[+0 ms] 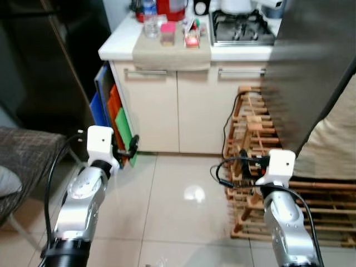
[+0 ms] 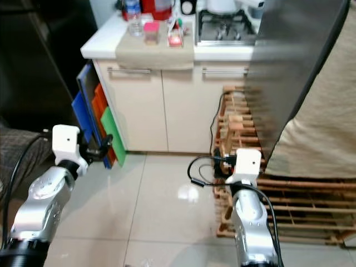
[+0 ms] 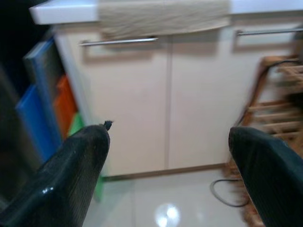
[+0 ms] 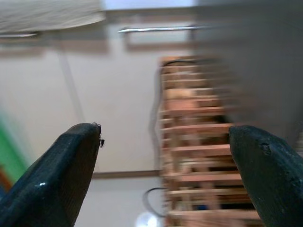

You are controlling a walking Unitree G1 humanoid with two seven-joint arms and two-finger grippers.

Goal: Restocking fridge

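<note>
Both arms are raised forward at low height above the tiled floor (image 1: 167,206). The left end effector (image 3: 168,161) has its two black fingers spread wide with nothing between them. The right end effector (image 4: 165,165) is likewise spread wide and empty.

Ahead of both end effectors stands a cream cabinet (image 1: 167,111) with two doors and horizontal metal handles (image 1: 144,72). It carries a white desk (image 1: 119,41), well above both end effectors. On the desk lies a beige cloth (image 1: 169,53) that hangs over the front edge. On the cloth stand a clear water bottle (image 1: 150,19), a pink-lidded container (image 1: 167,32) and a small package with red contents (image 1: 192,38); these lie ahead of and above the left end effector. A gas hob (image 1: 240,29) sits on the desk ahead of the right end effector.

Just beyond the left end effector, blue, orange and green boards (image 1: 114,117) lean against the cabinet side. A wooden slatted rack (image 1: 261,133) stands directly ahead of the right end effector, with a black cable (image 1: 225,167) beside it. The grey fridge door (image 1: 311,67) stands above and outboard of the right end effector.
</note>
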